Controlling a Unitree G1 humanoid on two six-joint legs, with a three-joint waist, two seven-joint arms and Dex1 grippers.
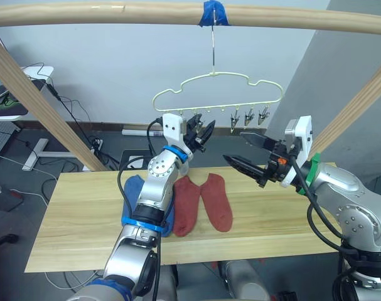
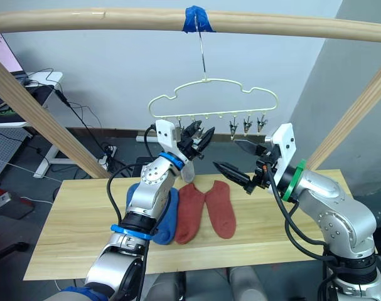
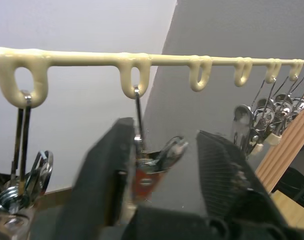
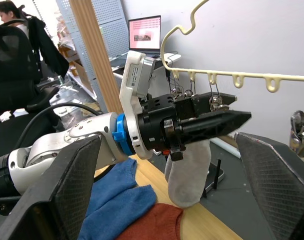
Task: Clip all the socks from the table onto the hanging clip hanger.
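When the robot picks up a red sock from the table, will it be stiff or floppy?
Probably floppy: both red socks lie flat on the table, and the grey sock hangs limp. Likely light, and unlikely to roll.

The left gripper [image 2: 199, 135] crowded the clip hanger [image 2: 213, 97]'s clips at nine o'clock. Toward three o'clock the rail seemed open, though bunched clips [image 2: 246, 127] hung there.

Head eyes look down; wrist cameras sit close, sharing the clip hanger [image 3: 141, 60].

two rust socks [image 1: 203, 204], two blue socks [image 1: 135, 190], grey sock [image 4: 189, 172]
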